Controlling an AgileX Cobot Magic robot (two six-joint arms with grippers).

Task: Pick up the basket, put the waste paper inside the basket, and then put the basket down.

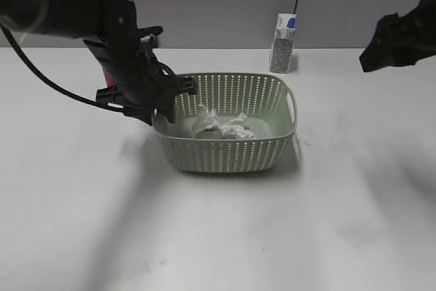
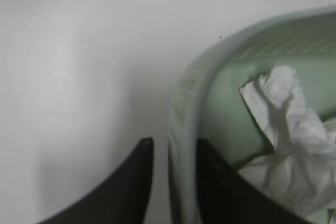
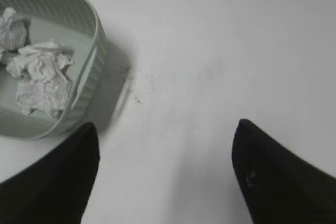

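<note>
Pale sage-green slotted plastic basket (image 1: 228, 124) sits mid-frame on the white table (image 1: 218, 236), crumpled white waste paper (image 1: 221, 126) inside. The left gripper (image 1: 167, 103) straddles its left rim, one finger (image 2: 220, 192) inside the wall, one outside, opening to let it go. The right gripper (image 3: 163, 171), upper right, hangs spread and empty, well apart.

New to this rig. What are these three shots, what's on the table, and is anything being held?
It is a two-armed robot at a white table. The wide shot looks at it from the front; the other two come from cameras on each wrist.

On the table: a green basket with crumpled waste paper inside, and a small carton behind it.

The left gripper has its jaws either side of the basket's wall, one inside and one outside, opening to let it go. The right gripper is open over bare table, holding nothing.
</note>
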